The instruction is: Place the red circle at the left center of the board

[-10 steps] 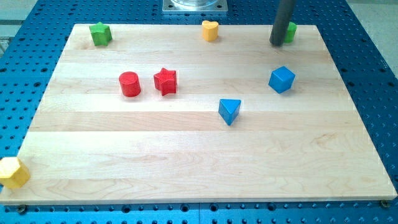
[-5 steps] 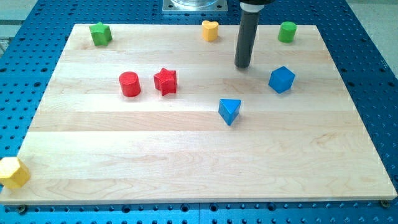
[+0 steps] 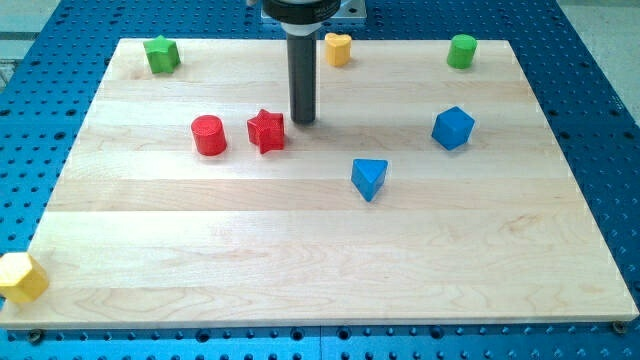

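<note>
A: What are you looking at?

B: You see a pale wooden board [image 3: 300, 250] with visible grain, lying on a blue perforated table [image 3: 600, 120]. My tip [image 3: 303, 121] is the end of a smooth dark rod; there is no claw to open or close. It stands just beside the red star [image 3: 266, 130], at the star's 2 o'clock.

A: And the red circle [image 3: 209, 135]?

B: You find it, a short cylinder, at the star's 9 o'clock, apart from it. The yellow block [image 3: 20, 277] at the view's bottom left hangs off the board's corner; its shape is a hexagon. The rod's top is in view.
</note>
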You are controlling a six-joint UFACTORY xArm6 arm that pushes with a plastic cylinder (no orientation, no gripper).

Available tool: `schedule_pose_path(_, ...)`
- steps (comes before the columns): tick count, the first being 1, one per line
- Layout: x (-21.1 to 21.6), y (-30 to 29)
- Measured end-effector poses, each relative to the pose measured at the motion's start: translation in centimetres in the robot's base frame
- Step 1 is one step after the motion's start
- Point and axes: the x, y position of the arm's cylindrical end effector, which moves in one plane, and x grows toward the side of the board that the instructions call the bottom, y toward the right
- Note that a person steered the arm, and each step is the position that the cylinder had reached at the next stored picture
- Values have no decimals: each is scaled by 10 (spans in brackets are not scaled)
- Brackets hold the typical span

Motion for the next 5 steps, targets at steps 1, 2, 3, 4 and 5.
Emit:
schedule_pose_path(1,26,-26)
schedule_pose_path(2,8,-31)
schedule_pose_path(3,25,-74)
schedule_pose_path(4,49,-83)
schedule_pose_path(5,49,-92)
